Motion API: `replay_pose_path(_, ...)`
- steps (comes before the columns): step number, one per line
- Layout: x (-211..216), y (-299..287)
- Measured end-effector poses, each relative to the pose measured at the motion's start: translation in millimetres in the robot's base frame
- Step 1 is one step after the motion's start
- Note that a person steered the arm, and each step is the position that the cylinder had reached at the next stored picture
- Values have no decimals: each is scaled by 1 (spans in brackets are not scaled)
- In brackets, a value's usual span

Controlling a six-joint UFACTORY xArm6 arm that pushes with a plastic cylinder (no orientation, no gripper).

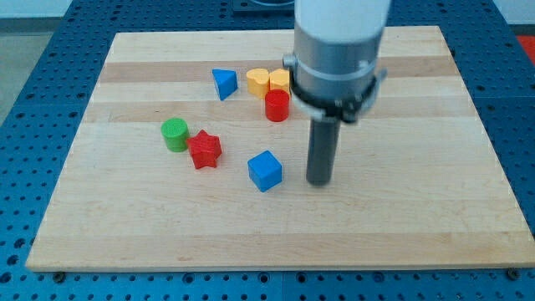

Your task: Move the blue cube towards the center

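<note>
The blue cube (265, 170) sits on the wooden board (418, 217), a little below and left of the board's middle. My tip (318, 181) rests on the board just to the cube's right, a small gap apart from it. The arm's grey body (338, 50) rises above the tip and hides part of the board behind it.
A red star (204, 150) and a green cylinder (175, 134) lie left of the cube. Toward the view's top are a blue triangle (223, 83), a yellow heart (258, 81), a yellow block (279, 81) and a red cylinder (277, 105).
</note>
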State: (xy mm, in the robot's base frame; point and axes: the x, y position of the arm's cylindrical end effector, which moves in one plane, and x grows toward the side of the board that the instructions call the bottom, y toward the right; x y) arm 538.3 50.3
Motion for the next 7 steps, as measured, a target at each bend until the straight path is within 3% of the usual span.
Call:
replay_pose_path(1,33,0)
replay_pose_path(2,31,-4)
replay_pose_path(3,21,-57)
replay_pose_path(5,6,-76)
replay_pose_path(7,-39,-93)
